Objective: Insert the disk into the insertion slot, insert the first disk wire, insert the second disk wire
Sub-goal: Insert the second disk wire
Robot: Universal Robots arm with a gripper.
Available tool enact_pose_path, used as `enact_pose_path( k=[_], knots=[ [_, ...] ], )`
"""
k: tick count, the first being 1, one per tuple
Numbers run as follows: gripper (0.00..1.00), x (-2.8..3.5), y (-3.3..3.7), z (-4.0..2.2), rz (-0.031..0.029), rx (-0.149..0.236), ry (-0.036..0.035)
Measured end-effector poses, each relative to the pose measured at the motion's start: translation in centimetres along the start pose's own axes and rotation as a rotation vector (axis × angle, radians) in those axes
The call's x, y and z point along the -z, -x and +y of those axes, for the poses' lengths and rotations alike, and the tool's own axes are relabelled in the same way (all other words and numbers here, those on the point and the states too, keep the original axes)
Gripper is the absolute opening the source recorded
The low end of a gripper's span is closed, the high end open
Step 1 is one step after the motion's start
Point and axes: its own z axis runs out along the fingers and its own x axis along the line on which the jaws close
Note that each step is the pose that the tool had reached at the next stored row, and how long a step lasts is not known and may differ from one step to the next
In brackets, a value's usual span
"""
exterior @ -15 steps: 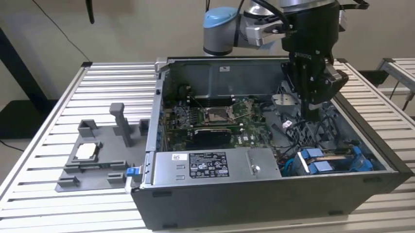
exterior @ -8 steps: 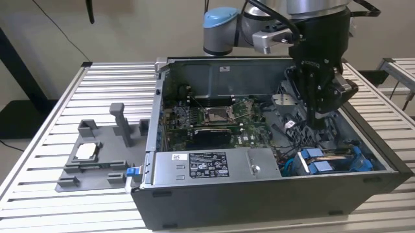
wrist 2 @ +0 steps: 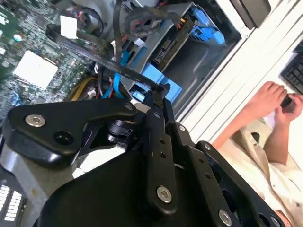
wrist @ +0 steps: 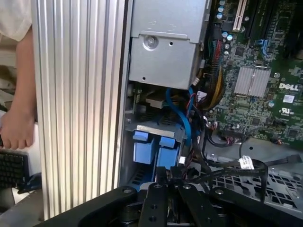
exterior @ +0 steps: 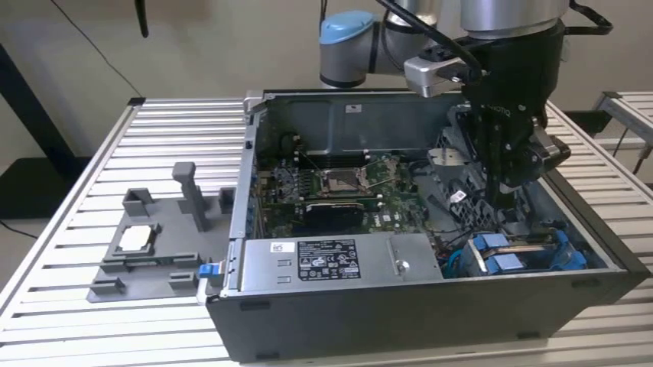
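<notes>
Of the disk (exterior: 515,256) you see little beyond its blue carrier; your gripper (wrist 2: 158,91), fingers nearly together, pinches the end of a black wire (wrist 2: 94,51) just beside it.

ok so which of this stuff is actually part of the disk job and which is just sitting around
Job:
gripper, shut on a black wire
disk in its blue carrier
insertion slot

Lying about:
grey power-supply box
motherboard
grey fixture on the table
a person's hand

The power-supply box label (exterior: 326,258) cannot be read.
</notes>
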Motion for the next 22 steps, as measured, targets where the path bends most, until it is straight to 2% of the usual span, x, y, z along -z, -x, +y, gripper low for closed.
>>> enact_pose_path(
  k=[7,8,9,11,13,19,22],
  knots=[
    [0.15,-0.17,-0.45,-0.2,-0.1238,-0.029,-0.0147],
    [0.15,-0.21,-0.57,-0.24,-0.1378,-0.032,-0.0164],
    [0.15,-0.26,-0.75,-0.31,-0.1461,-0.034,-0.0168],
    [0.15,-0.4,-1.15,-0.47,-0.152,-0.034,-0.0118],
    [0.15,-0.78,-2.18,-1.07,-0.162,-0.032,0.0154],
    [0.15,-1.22,-3.28,-1.86,-0.1689,-0.029,0.049],
    [0.15,-1.45,-3.85,-2.34,-0.1718,-0.027,0.0635]
  ],
)
